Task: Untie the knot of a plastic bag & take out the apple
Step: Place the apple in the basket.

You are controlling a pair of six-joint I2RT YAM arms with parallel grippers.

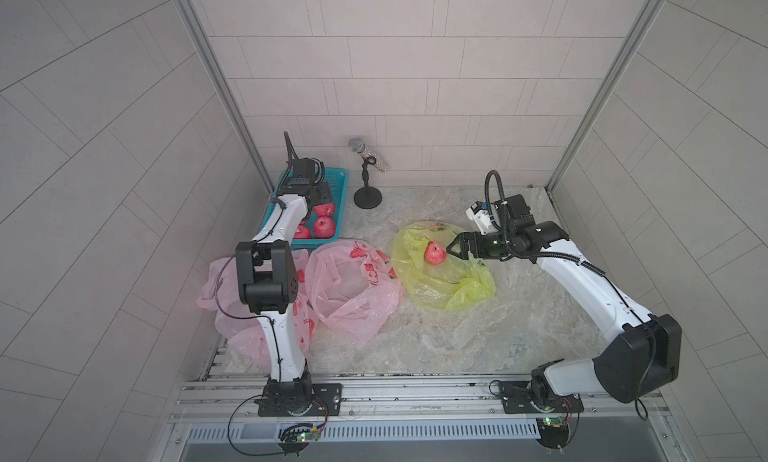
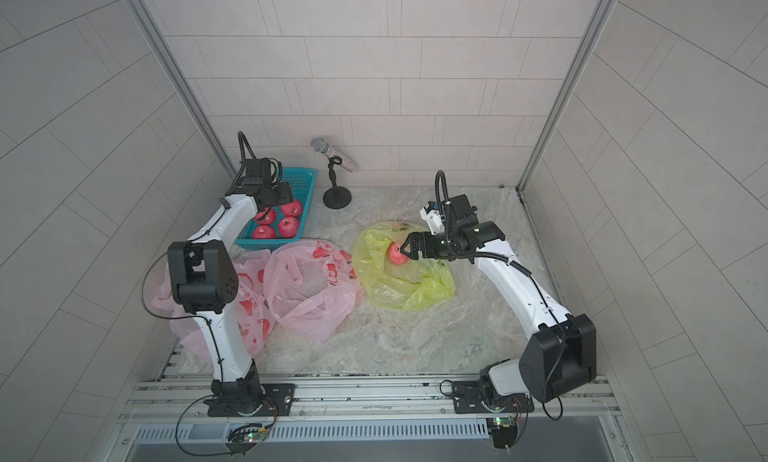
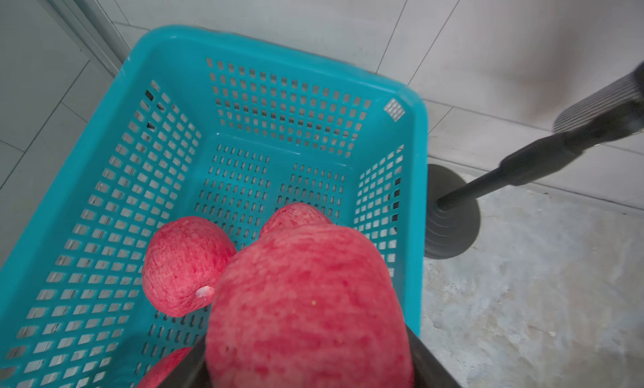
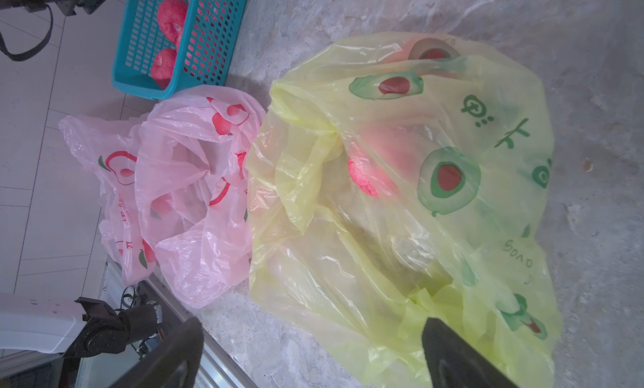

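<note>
A yellow plastic bag (image 1: 446,287) (image 2: 405,289) (image 4: 435,201) lies crumpled on the stone table with its mouth open; no knot is in view. A red apple (image 1: 434,253) (image 2: 395,253) (image 4: 362,178) rests inside it. My right gripper (image 1: 453,247) (image 2: 404,249) (image 4: 313,325) stands open just right of that apple, above the bag and holding nothing. My left gripper (image 2: 266,214) (image 3: 306,362) is shut on another red apple (image 2: 266,218) (image 3: 306,299), held over the blue basket (image 1: 338,177) (image 2: 306,176) (image 3: 278,44).
Three apples (image 1: 324,227) (image 3: 184,264) lie in the basket at the back left. Two pink bags (image 1: 353,289) (image 1: 224,285) lie open left of the yellow one. A microphone on a black stand (image 1: 368,152) (image 2: 332,150) is beside the basket, by the back wall.
</note>
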